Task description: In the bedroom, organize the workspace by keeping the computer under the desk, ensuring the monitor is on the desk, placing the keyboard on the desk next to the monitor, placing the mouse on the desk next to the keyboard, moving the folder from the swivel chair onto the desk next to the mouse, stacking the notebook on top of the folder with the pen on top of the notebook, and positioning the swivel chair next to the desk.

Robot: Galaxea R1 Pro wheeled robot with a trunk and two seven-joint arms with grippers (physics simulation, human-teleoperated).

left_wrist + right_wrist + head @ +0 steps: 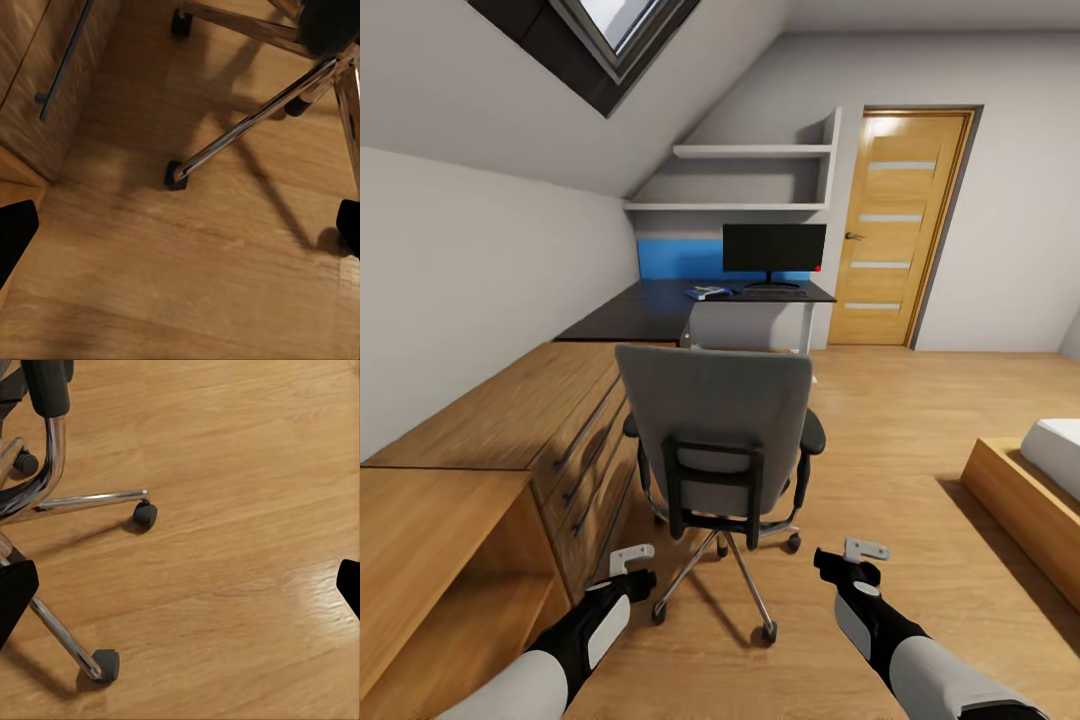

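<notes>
Directly ahead, swivel chair [717, 440] facing desk [660, 305]

Grey swivel chair [715, 410], blue folder [706, 292]

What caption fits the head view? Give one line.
Both open grippers, left and right, face the swivel chair; desk and monitor beyond.

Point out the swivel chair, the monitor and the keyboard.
swivel chair [710, 405]: head view, on the grey backrest's rear.
monitor [773, 247]: head view, middle of the black screen.
keyboard [773, 294]: head view, on the dark key area, in front of the monitor's base.
</notes>
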